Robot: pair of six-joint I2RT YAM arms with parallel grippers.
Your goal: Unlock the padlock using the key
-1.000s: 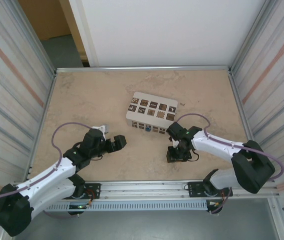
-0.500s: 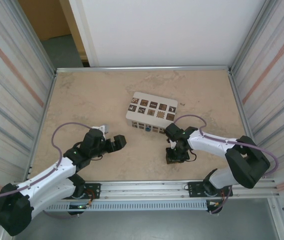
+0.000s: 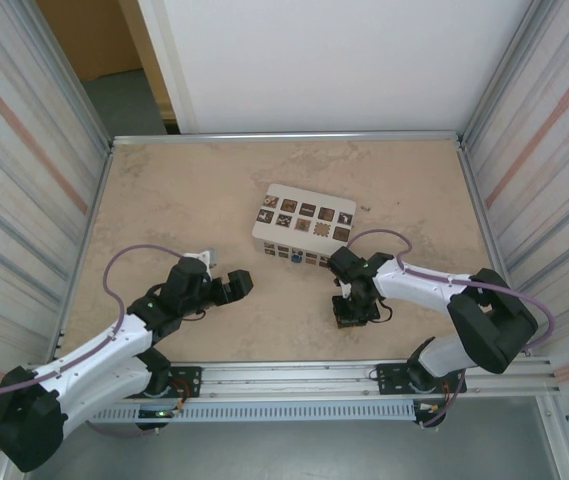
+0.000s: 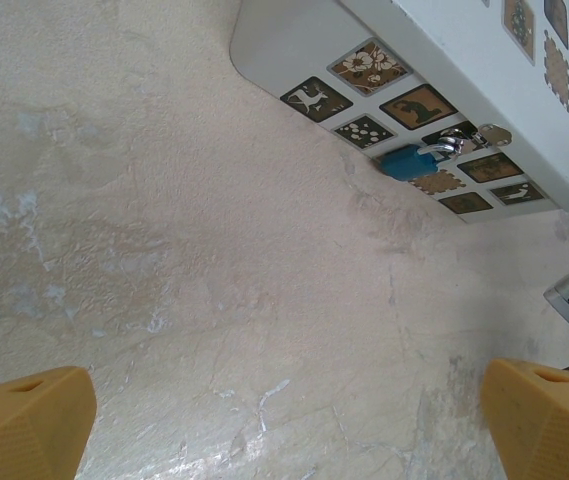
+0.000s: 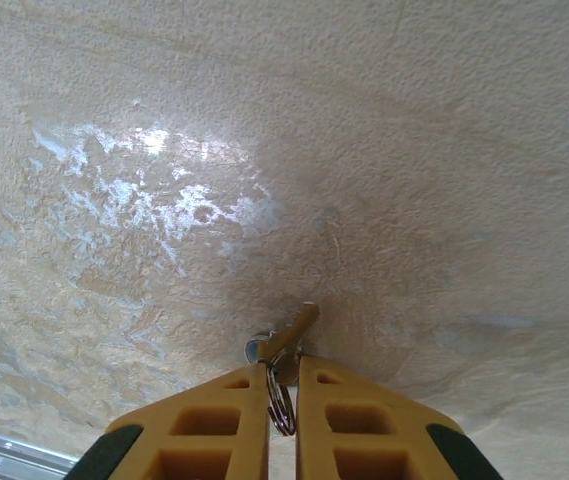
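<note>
The task is at its opening step: the key is being picked up and the padlock has not been touched

The right hand (image 5: 282,368) is down at the table (image 3: 184,200), near the front edge and to the right of the middle. Its two fingers (image 5: 214,425) are drawn almost together, with only a thin slot between them. The key (image 5: 289,328) pokes out from between the tips and lies flat on the table, while its ring (image 5: 282,402) sits in the slot. It looks clamped on the key, though the key has not left the surface.

The padlock (image 4: 409,160) is small and blue and hangs on the front face of the white box (image 3: 304,222) with the picture tiles, near the middle of the table. It looks locked, with its shackle through a fitting on the box. The key is near it but not beside it.

The left hand (image 4: 284,410) hovers low to the left of the box, with its fingers wide apart and nothing between them, facing the padlock.

What is left is nearly everything: lift the key, carry it to the lock, line it up with the keyhole, push it in and turn. The left hand may be needed to steady the lock
</note>
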